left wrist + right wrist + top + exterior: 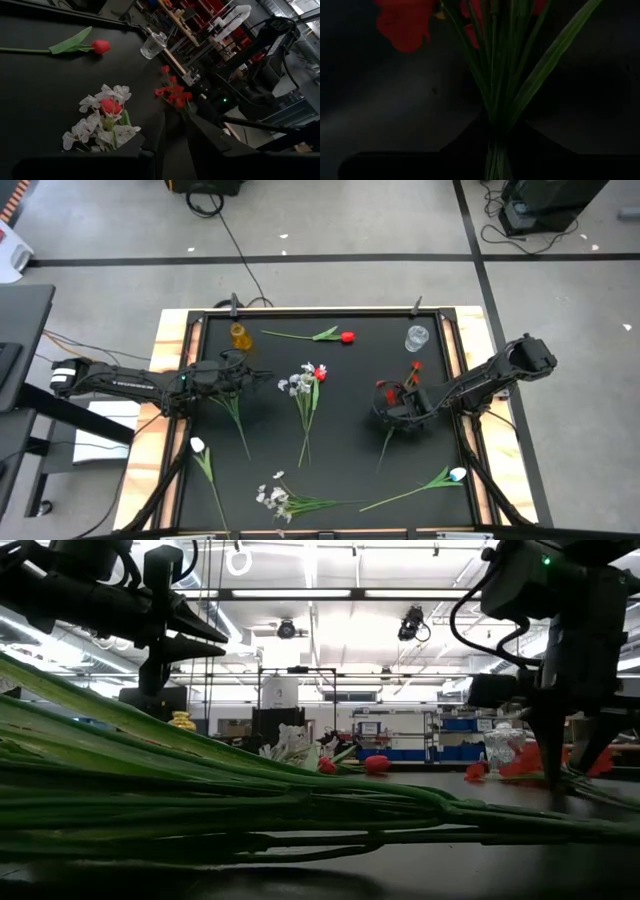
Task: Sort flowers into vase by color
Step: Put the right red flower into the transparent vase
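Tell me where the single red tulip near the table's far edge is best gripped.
Grip the red tulip on its bare stem, between leaf and cut end, coming straight down with jaws across the stem. It lies flat and alone on the table, probably nearer the left gripper.

The tabletop [350, 395] was matt black with pale wood edges [168, 340]; one vase [417, 338] looked like clear glass, the other [239, 335] amber glass.

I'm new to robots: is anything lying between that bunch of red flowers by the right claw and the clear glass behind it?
Nothing visible does. The right gripper is at the red sprig's stems, and the black mat between the sprig and the clear glass is bare. The lone red tulip lies off to one side.
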